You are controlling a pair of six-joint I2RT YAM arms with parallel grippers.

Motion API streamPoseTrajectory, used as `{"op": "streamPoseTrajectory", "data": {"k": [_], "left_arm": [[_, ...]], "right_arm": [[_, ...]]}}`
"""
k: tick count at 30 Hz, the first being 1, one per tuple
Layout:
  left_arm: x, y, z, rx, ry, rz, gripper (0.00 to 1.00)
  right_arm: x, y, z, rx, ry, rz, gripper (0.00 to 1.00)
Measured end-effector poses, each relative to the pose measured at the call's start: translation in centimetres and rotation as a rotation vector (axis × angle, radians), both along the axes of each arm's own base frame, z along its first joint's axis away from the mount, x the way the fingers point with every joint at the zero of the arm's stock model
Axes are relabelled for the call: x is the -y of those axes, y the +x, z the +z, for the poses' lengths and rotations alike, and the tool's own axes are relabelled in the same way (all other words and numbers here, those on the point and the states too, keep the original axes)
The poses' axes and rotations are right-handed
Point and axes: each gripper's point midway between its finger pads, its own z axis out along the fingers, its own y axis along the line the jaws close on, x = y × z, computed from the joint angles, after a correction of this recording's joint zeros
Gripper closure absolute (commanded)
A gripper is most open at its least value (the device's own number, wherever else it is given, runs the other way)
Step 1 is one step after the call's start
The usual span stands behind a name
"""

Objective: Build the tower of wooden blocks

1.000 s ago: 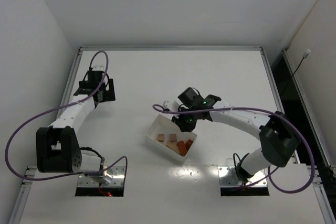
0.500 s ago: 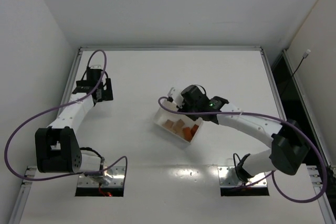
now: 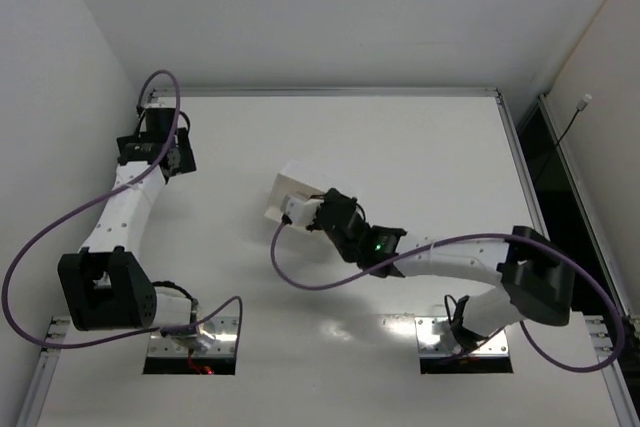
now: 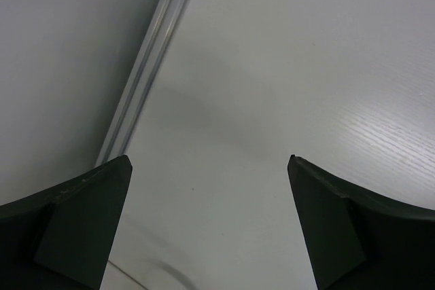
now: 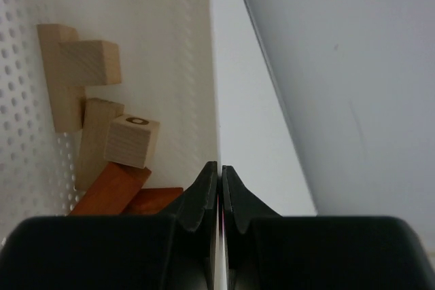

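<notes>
Tan, reddish blocks (image 5: 130, 142) in tray (image 5: 180, 66) — right jaws clamp its wall (left jaws wide).

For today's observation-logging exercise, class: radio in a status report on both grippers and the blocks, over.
Left gripper open, empty. Right gripper shut on tray wall. Wood blocks jumbled inside tray, no tower.

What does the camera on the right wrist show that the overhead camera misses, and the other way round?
Only the right wrist view shows the wooden blocks, pale and reddish-orange, heaped inside the white tray, and the right gripper pinched shut on the tray's thin wall. Only the top view shows the left gripper, far off near the far left corner of the table, and the purple cables. Both show the tray and the right gripper at it.
</notes>
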Motion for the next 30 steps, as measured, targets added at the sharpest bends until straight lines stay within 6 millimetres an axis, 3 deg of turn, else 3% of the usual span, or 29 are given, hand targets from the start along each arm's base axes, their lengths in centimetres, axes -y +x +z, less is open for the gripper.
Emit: {"op": "streamPoseTrajectory", "data": {"k": [4, 14, 22, 26, 30], "left_arm": [[-1.8, -0.7, 0.9, 0.001, -0.013, 0.055, 0.01], [-2.4, -1.9, 0.4, -0.032, -0.06, 0.053, 0.01], [-2.2, -1.8, -0.2, -0.05, -0.066, 0.017, 0.01], [-2.1, -1.6, -0.1, -0.048, -0.063, -0.006, 0.01], [-2.0, -1.4, 0.0, -0.051, -0.06, -0.028, 0.01]], "right_arm": [[-2.3, -1.4, -1.8, 0.12, -0.154, 0.098, 1.0], [-3.3, -0.7, -5.3, 0.434, -0.653, 0.084, 1.0], [-4.1, -1.2, -3.1, 0.537, -0.796, 0.093, 1.0], [-5.5, -1.4, -1.6, 0.58, -0.829, 0.108, 1.0], [-6.0, -2.5, -1.4, 0.61, -0.862, 0.158, 1.0]]}}
